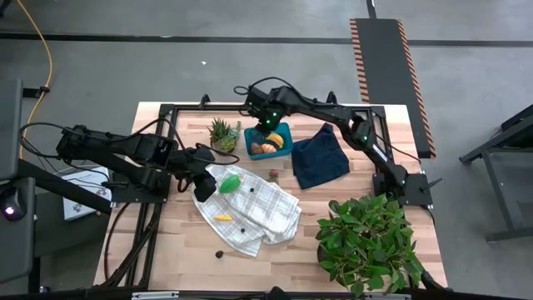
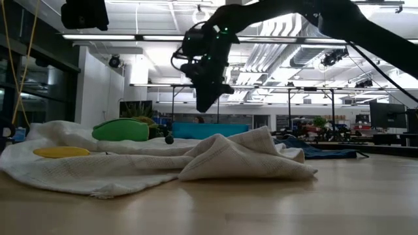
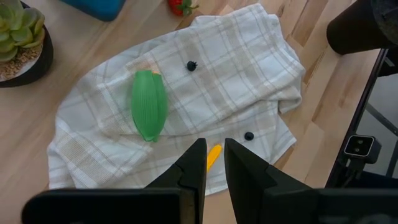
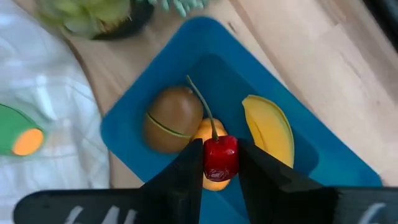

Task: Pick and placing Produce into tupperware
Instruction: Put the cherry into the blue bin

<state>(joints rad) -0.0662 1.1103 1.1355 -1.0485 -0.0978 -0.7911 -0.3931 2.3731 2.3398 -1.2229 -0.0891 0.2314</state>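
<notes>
Right now the right end effector (image 4: 221,163) is clamped on a small red cherry (image 4: 221,157), its thin stem sticking up between the fingers, and it hangs directly above the teal-blue tupperware (image 4: 155,87). Inside that container lie a yellow banana (image 4: 268,127), a brown kiwi-like piece (image 4: 169,127) and an orange piece (image 4: 208,132) partly hidden under the cherry. In the high view the tupperware (image 1: 284,129) sits toward the far side of the table (image 1: 166,267), just beside a small spiky potted plant (image 1: 222,133) and near a dark navy cloth (image 1: 320,158).

The left end effector (image 3: 214,163) hovers over the left edge of a white checked towel (image 3: 236,68), fingers drawn close together with only a narrow gap and nothing between them. On the towel lie a green corn-like piece (image 3: 150,112), a small yellow piece (image 3: 213,155) showing just past the fingertips, and two tiny dark berries (image 3: 191,65). A red strawberry (image 3: 180,6) rests on the bare wood beyond the towel, and another dark berry (image 1: 219,253) lies off the towel near the front edge. A big leafy green plant (image 1: 366,242) stands at the table's front right corner.
</notes>
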